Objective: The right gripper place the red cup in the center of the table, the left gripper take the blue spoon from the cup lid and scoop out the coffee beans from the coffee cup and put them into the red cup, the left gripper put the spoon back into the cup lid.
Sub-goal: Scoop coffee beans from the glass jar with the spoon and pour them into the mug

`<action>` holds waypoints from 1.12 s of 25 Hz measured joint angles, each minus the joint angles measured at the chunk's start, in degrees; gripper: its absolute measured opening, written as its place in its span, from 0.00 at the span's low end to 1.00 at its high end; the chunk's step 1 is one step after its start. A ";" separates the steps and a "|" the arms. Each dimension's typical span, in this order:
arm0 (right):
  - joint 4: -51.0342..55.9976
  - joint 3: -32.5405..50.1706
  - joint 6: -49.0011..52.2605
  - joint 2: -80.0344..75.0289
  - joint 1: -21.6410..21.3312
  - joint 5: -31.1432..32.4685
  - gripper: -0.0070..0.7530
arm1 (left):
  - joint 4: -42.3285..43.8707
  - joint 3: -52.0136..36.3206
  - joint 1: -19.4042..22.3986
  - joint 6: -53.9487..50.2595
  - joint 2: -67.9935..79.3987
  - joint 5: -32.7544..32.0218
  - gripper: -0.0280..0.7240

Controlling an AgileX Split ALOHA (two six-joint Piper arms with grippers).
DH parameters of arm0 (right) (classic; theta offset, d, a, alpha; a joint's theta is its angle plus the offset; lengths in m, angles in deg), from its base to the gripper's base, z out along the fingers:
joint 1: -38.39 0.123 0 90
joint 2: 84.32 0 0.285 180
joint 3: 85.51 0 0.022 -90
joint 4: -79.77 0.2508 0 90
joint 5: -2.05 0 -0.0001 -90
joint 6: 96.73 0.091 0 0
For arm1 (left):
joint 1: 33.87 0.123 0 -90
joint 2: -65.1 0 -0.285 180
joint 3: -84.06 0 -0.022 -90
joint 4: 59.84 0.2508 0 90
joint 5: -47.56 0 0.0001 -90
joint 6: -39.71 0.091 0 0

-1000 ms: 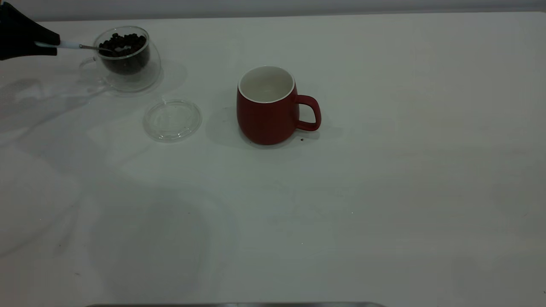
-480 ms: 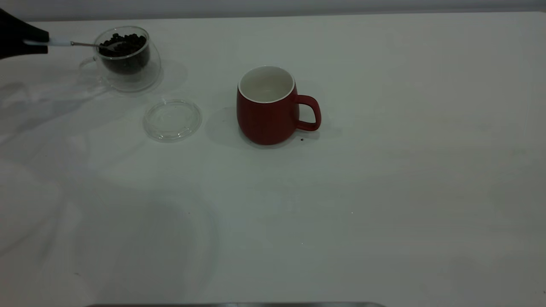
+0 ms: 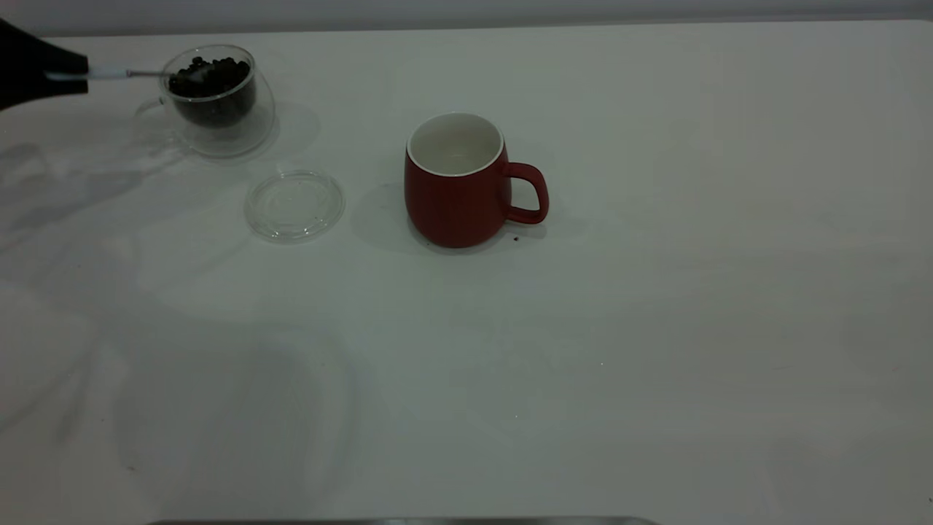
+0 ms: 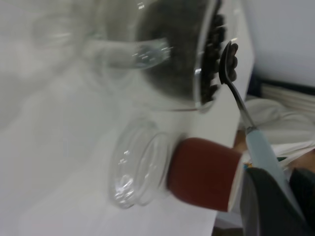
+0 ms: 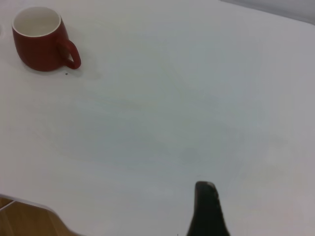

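Red cup (image 3: pixel 455 191) sat upright near the middle of the table (image 3: pixel 583 350), white inside showing nothing in it, handle toward the right side in the exterior view. One tiny dark speck (image 3: pixel 516 238) lay on the table just below the handle. From my remote seat the near half of the table was bare white.

Cup lid (image 3: pixel 294 204) lay flat left of the red cup, apart from it, nothing resting in it. Farther back and left stood the coffee cup (image 3: pixel 219 102), upright, holding the coffee beans (image 3: pixel 211 76) heaped to about the rim.

Left gripper (image 3: pixel 33 69) was at the far left edge, level with the coffee cup's rim. I saw it clenched on the pale handle of the blue spoon (image 3: pixel 124 73), the spoon held roughly level with its metal bowl over the cup mouth. In the left wrist view the spoon bowl (image 4: pixel 229 64) carried a few beans and sat at the rim, beside the bean heap.

Right gripper (image 5: pixel 209 211) hung over bare table well away from the red cup; only one black finger showed, so I could not tell its state.
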State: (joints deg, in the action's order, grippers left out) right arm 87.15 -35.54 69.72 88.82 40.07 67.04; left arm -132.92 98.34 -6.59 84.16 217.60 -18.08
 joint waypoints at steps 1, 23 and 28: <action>0.00 0.00 0.00 0.00 0.00 0.00 0.76 | -0.55 0.00 0.11 0.15 0.00 -0.05 0.20; 0.00 0.00 0.00 0.00 0.00 0.00 0.76 | -2.32 0.17 1.08 1.60 0.00 -0.24 0.20; 0.00 0.00 0.00 0.00 0.00 0.00 0.76 | -1.17 0.17 -0.67 0.52 0.00 -0.28 0.20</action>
State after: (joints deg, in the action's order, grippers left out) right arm 87.15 -35.54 69.72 88.82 40.07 67.04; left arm -134.09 98.51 -7.25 84.67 217.60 -18.36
